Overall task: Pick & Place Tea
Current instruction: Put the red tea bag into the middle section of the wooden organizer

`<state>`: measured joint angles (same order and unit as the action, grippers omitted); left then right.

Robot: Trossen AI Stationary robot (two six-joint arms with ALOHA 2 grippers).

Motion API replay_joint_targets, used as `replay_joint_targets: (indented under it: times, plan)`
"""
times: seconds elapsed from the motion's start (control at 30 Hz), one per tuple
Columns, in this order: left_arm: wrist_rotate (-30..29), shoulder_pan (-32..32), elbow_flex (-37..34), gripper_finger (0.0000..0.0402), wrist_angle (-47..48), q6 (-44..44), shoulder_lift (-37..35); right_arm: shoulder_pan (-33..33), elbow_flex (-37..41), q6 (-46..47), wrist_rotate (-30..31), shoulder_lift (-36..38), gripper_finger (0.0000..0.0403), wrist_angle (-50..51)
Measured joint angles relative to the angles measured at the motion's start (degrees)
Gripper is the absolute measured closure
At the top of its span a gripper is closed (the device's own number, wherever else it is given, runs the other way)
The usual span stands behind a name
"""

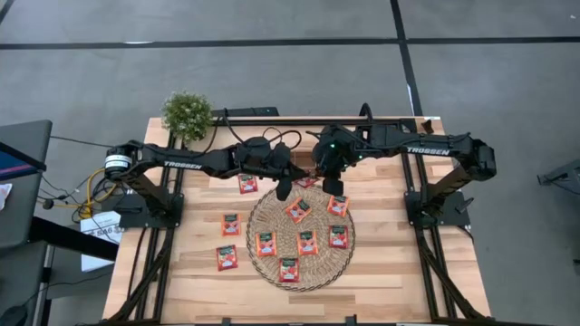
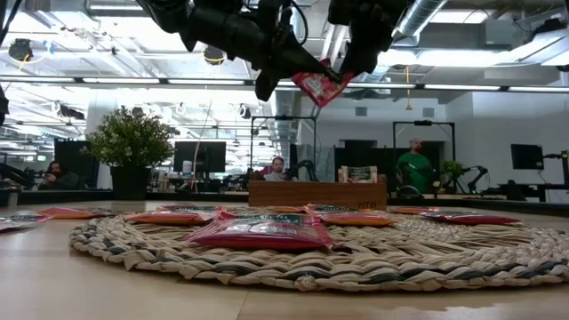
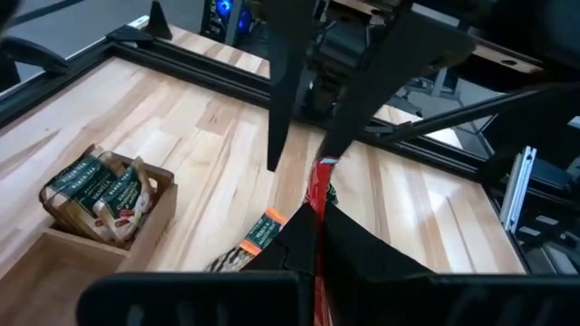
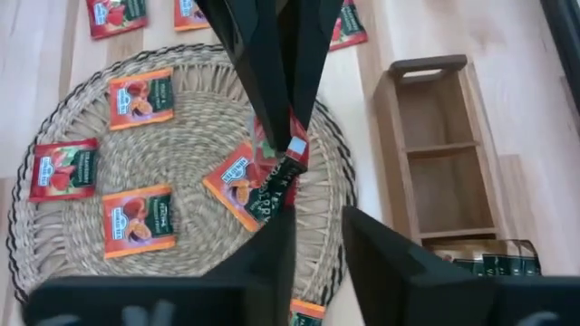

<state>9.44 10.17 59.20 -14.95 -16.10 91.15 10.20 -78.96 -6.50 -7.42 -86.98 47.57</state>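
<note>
One red tea sachet [image 2: 320, 86] hangs in the air above the far edge of the round straw mat [image 1: 258, 210]. My left gripper [image 3: 317, 225] is shut on it, reaching in from the table's left. My right gripper [image 4: 317, 237] is open, its fingers pointing steeply down on either side of the sachet's upper end [image 3: 324, 168]. Several more red-orange sachets [image 1: 300, 243] lie flat on the mat, and three [image 1: 230, 224] lie on the wood to its left. My left gripper pinches the red sachet [image 3: 318, 195] by one edge between its two fingers, coming nearly level from the table's left. The sachet stands on edge, tilted, lifted clear of the mat. My right gripper: I cannot tell whether a finger [image 2: 353, 60] touches the sachet's upper corner.
A small wooden tray with compartments [image 4: 442, 149] stands beside the mat, toward the table's far side; dark green sachets [image 3: 101, 195] sit in one end compartment. A potted plant [image 1: 187, 115] stands at the far left corner. The arms' frames run along both table sides.
</note>
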Motion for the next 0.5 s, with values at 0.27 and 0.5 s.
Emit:
replay_joint_targets:
  times: [0.27,0.5]
  plan:
    - [0.96,0.02,0.0,0.0401,1.04,0.48,0.0,0.55,0.0,0.42,-0.2,0.0,0.0222,0.0]
    - [-1.12,0.02,0.0,0.0401,3.27,3.1,0.02,0.44,0.0,0.48,-0.92,0.0,0.0176,0.02]
